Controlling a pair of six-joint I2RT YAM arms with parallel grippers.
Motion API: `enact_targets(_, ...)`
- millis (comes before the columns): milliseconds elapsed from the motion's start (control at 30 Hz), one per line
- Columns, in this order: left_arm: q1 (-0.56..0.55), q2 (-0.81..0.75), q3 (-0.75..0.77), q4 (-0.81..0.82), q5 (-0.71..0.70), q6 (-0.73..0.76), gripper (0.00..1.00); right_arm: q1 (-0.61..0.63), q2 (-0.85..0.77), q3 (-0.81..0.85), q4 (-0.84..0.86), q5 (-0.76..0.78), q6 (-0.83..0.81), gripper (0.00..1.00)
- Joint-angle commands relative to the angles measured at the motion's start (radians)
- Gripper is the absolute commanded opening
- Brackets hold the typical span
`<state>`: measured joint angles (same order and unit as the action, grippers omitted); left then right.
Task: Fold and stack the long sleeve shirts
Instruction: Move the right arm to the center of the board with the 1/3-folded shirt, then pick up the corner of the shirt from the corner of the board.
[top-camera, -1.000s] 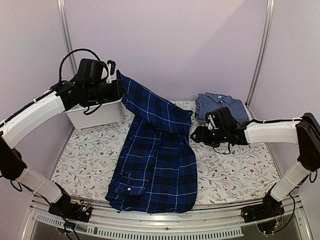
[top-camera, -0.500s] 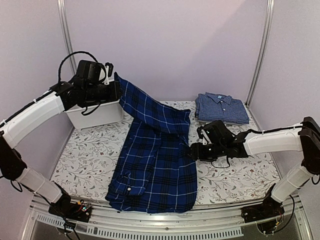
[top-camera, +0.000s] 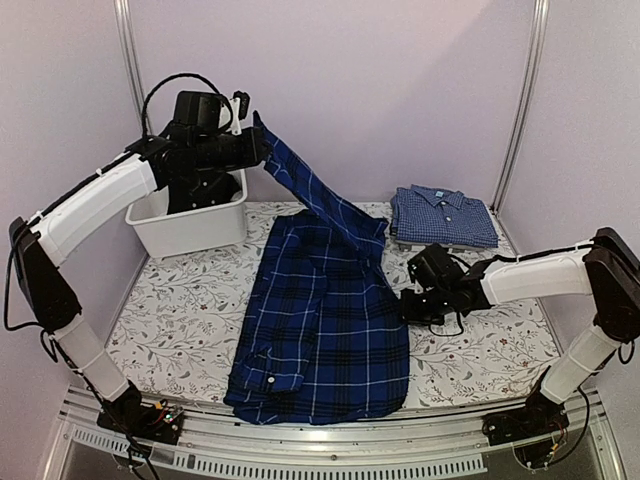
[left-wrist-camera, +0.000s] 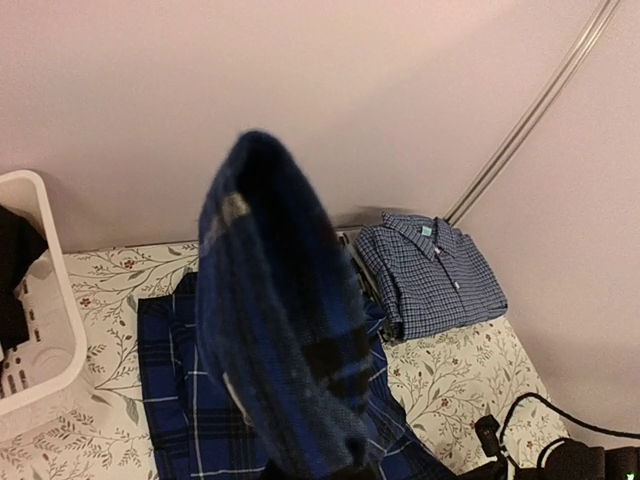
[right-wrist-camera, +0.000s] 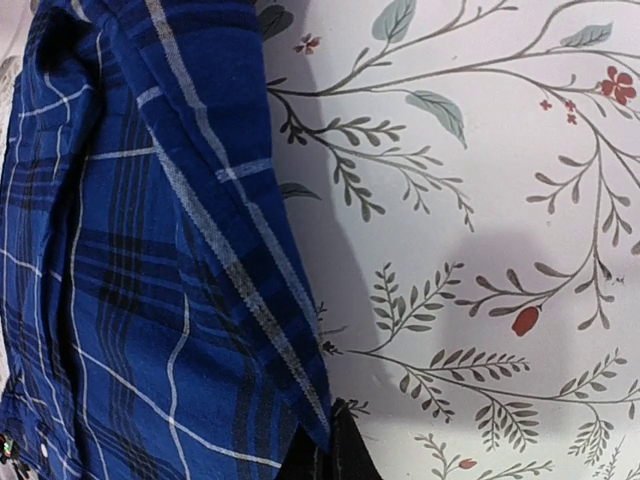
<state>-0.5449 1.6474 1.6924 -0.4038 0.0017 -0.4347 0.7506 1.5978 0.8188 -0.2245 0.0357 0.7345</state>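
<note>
The table (top-camera: 180, 310) is wearing a white cover printed with grey leafy sprigs and small red flowers, and three things are lying on it. A navy and royal-blue plaid shirt (top-camera: 320, 330) is sprawling down the middle, its near hem seemingly reaching the front edge, though the top view is not making that plain; its far end is rising off the surface toward the left. A lighter blue checked shirt (top-camera: 443, 215) is sitting folded, collar up, at the rear right corner, apart from the plaid one. A white plastic bin (top-camera: 190, 225) is standing at the rear left, just beside the plaid shirt.
</note>
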Motion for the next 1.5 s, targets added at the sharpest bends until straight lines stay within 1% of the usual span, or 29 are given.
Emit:
enact_targets(0, 0.016, 0.022, 0.047, 0.021, 0.004, 0.025, 0.0, 0.02, -0.052, -0.006, -0.031, -0.023, -0.037, 0.17)
enact_targets(100, 0.026, 0.012, 0.028, 0.023, 0.001, 0.028, 0.0, 0.068, -0.076, -0.013, -0.032, -0.082, -0.034, 0.39)
enact_targets(167, 0.035, 0.001, 0.01, 0.024, 0.001, 0.026, 0.0, 0.107, -0.085, -0.018, -0.06, -0.084, -0.018, 0.48)
enact_targets(233, 0.041, -0.011, -0.01, 0.032, 0.001, 0.029, 0.0, 0.152, -0.104, -0.039, -0.081, -0.084, 0.006, 0.53)
enact_targets(400, 0.057, -0.022, -0.026, 0.034, 0.012, 0.035, 0.0, 0.295, -0.184, -0.128, -0.102, -0.105, 0.153, 0.54)
enact_targets(533, 0.061, -0.023, -0.034, 0.038, 0.026, 0.035, 0.0, 0.447, -0.226, -0.132, -0.178, -0.067, 0.289, 0.54)
enact_targets(667, 0.061, -0.026, -0.048, 0.052, 0.043, 0.031, 0.0, 0.543, -0.257, -0.129, -0.248, -0.016, 0.42, 0.54)
enact_targets(733, 0.061, -0.027, -0.052, 0.056, 0.045, 0.029, 0.0, 0.569, -0.267, -0.125, -0.269, 0.006, 0.467, 0.48)
enact_targets(900, 0.064, -0.037, -0.05, 0.055, 0.043, 0.034, 0.0, 0.603, -0.259, -0.075, -0.315, 0.033, 0.509, 0.28)
enact_targets(1000, 0.068, -0.044, -0.044, 0.056, 0.039, 0.042, 0.0, 0.621, -0.213, 0.0, -0.39, 0.055, 0.499, 0.15)
enact_targets(1100, 0.082, -0.048, -0.025, 0.043, 0.035, 0.052, 0.0, 0.633, -0.15, 0.104, -0.459, 0.065, 0.461, 0.06)
enact_targets(1200, 0.096, -0.062, -0.017, 0.032, 0.015, 0.063, 0.0, 0.637, -0.106, 0.166, -0.467, 0.048, 0.413, 0.03)
enact_targets(1333, 0.122, -0.098, -0.028, 0.019, 0.001, 0.075, 0.0, 0.636, -0.048, 0.238, -0.444, 0.0, 0.33, 0.03)
enact_targets(1467, 0.157, -0.118, -0.047, 0.003, -0.042, 0.091, 0.0, 0.635, 0.049, 0.333, -0.429, -0.042, 0.236, 0.05)
